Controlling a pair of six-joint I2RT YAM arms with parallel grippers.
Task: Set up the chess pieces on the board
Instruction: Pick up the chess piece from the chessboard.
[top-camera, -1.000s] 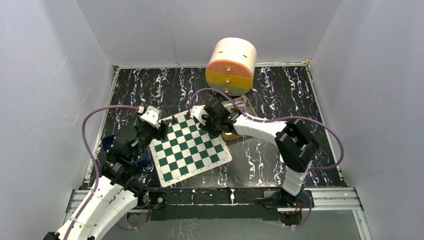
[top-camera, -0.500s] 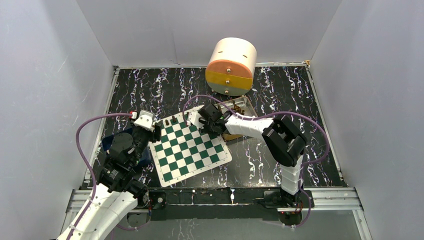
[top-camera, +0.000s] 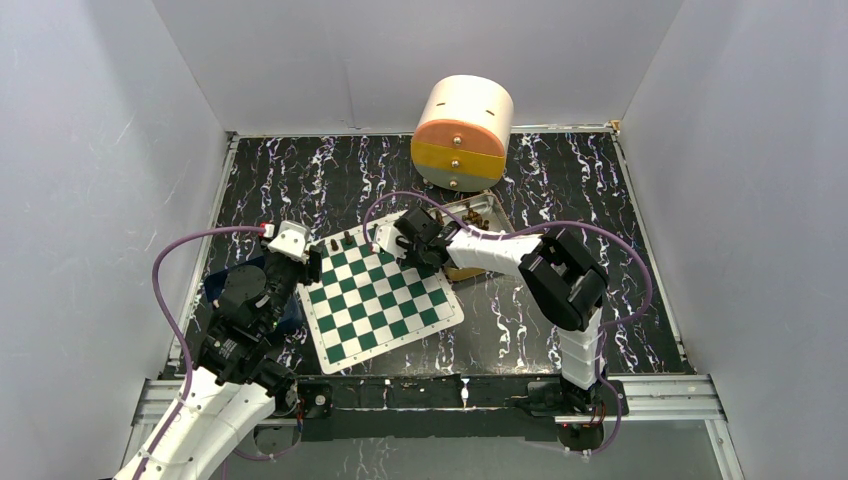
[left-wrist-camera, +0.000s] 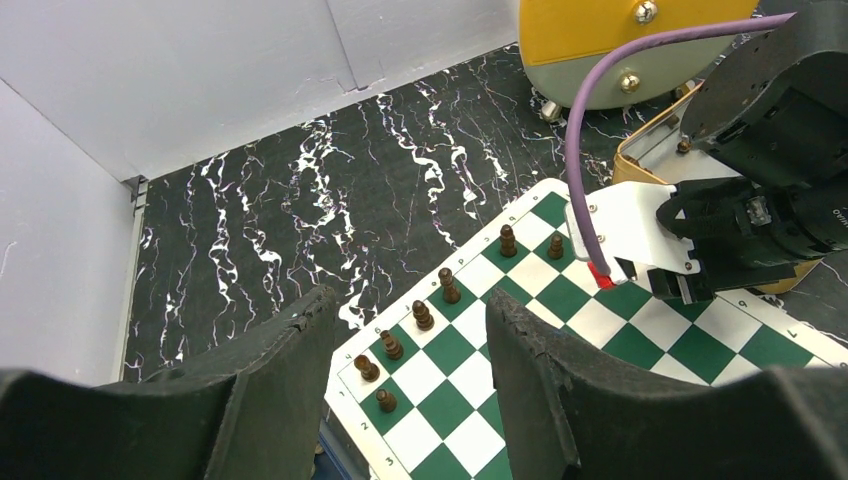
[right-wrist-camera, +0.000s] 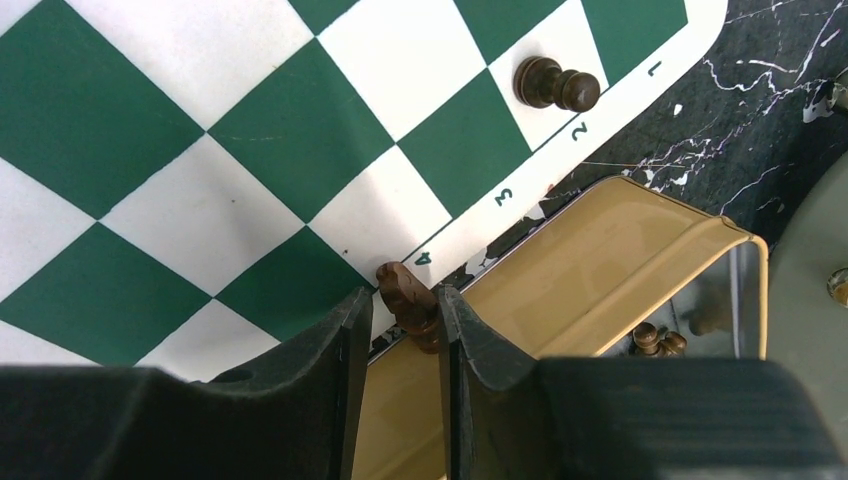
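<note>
The green-and-white board (top-camera: 385, 300) lies tilted in the middle of the table. Several dark brown chess pieces (left-wrist-camera: 423, 316) stand in a row along its far-left edge, and two show in the top view (top-camera: 340, 242). My left gripper (top-camera: 310, 262) is open and empty above the board's left corner; it also shows in the left wrist view (left-wrist-camera: 410, 300). My right gripper (right-wrist-camera: 403, 295) is closing around a brown chess piece (right-wrist-camera: 408, 300), tilted over the board's border by the number 4, next to the tan tray (right-wrist-camera: 600, 260). A pawn (right-wrist-camera: 555, 85) stands near the number 2.
A round peach-and-yellow drum with knobs (top-camera: 462, 130) stands at the back. The tan tray (top-camera: 478, 225) holds more pieces (right-wrist-camera: 655, 340) just right of the board's far corner. A blue object (top-camera: 290, 318) lies to the left of the board. Grey walls enclose the table.
My left arm has barely moved. My right gripper has come down a little at the board's far edge to the piece.
</note>
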